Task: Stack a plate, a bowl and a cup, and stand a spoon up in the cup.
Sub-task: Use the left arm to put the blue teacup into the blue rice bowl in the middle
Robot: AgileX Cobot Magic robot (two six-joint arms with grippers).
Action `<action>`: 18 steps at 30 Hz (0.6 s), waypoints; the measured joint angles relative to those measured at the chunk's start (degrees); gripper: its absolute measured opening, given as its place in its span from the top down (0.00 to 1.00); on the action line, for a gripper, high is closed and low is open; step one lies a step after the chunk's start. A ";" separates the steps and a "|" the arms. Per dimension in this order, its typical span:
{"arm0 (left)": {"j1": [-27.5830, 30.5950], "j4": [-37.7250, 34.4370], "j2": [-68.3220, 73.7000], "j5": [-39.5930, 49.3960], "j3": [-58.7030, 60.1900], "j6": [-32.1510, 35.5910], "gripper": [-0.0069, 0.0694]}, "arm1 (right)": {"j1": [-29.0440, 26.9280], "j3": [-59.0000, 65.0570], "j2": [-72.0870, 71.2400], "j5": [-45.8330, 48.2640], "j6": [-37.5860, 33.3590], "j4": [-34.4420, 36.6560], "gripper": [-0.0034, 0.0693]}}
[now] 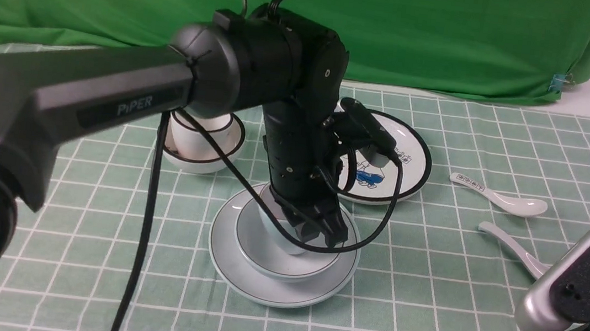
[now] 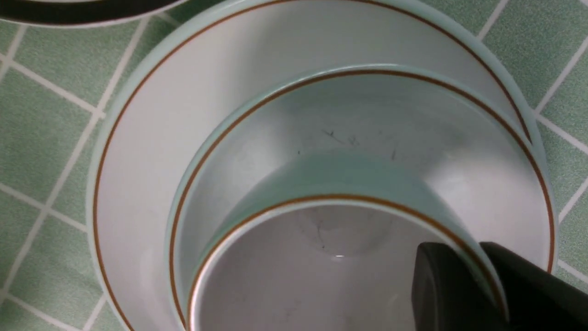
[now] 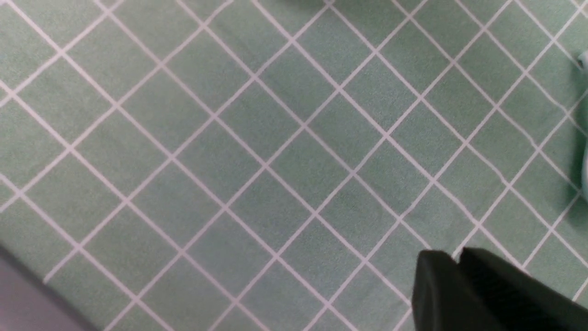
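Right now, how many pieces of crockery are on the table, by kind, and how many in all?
Plates: 2 (plain plate, cartoon plate)
Bowls: 2 (pale bowl, black-rimmed bowl)
Cups: 2 (pale cup, white cup)
Spoons: 2 (plain spoon, marked spoon)
Total: 8

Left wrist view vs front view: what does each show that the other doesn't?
Left wrist only: the inside of the cup, empty, with the left gripper astride its rim, one finger in, one out. Front only: the plain spoon and the marked spoon lying on the cloth, and the right arm. Both: the bowl sitting on the plate under the left gripper.
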 joint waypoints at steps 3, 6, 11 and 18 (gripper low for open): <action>0.00 0.00 0.00 0.00 0.00 0.00 0.75 | 0.00 0.00 0.00 0.00 0.58 -0.05 0.75; 0.00 0.00 0.00 0.54 0.00 -0.05 0.64 | 0.00 0.00 0.00 -0.06 2.60 -0.05 0.62; 0.00 -1.56 -2.07 3.55 0.00 -3.19 0.48 | -0.64 -0.08 0.79 -0.24 3.19 -4.03 0.43; -0.05 -10.29 -15.98 5.59 -0.36 -5.44 0.39 | -14.57 -6.60 11.21 -0.97 -3.29 -5.15 0.41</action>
